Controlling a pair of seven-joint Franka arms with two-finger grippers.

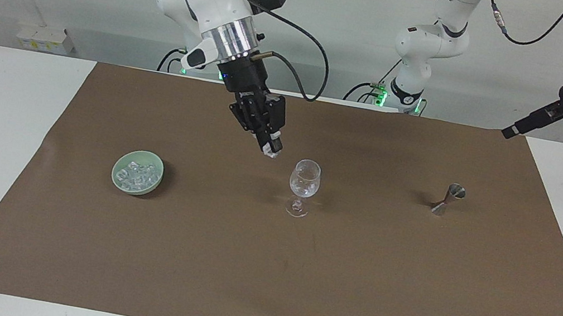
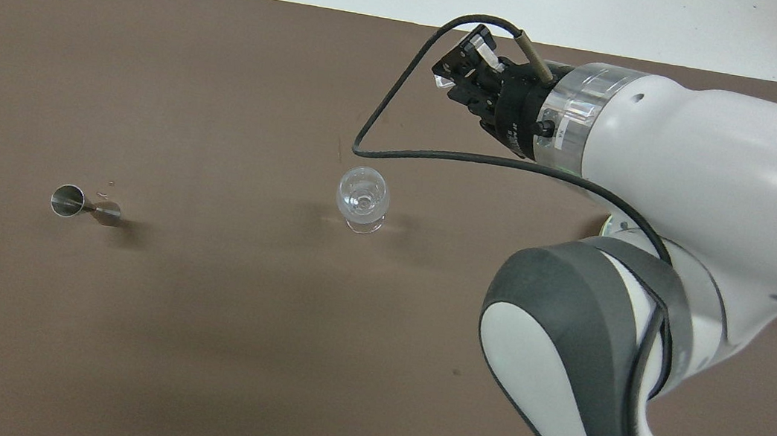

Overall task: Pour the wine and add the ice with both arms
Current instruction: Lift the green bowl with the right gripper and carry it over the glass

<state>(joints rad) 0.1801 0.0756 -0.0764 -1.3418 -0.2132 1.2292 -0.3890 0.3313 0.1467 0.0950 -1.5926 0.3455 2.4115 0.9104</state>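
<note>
Ice cube point(image 1: 273, 153) clamped in right hand point(image 1: 271, 149), airborne just beside wine glass point(image 1: 304, 180) rim; left hand point(image 1: 515, 129) apart.

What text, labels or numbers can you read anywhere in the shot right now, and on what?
None readable.
Small label on the right arm's wrist ring: too small to read.
Wine glass, jigger, green ice bowl: no markings visible.
</note>
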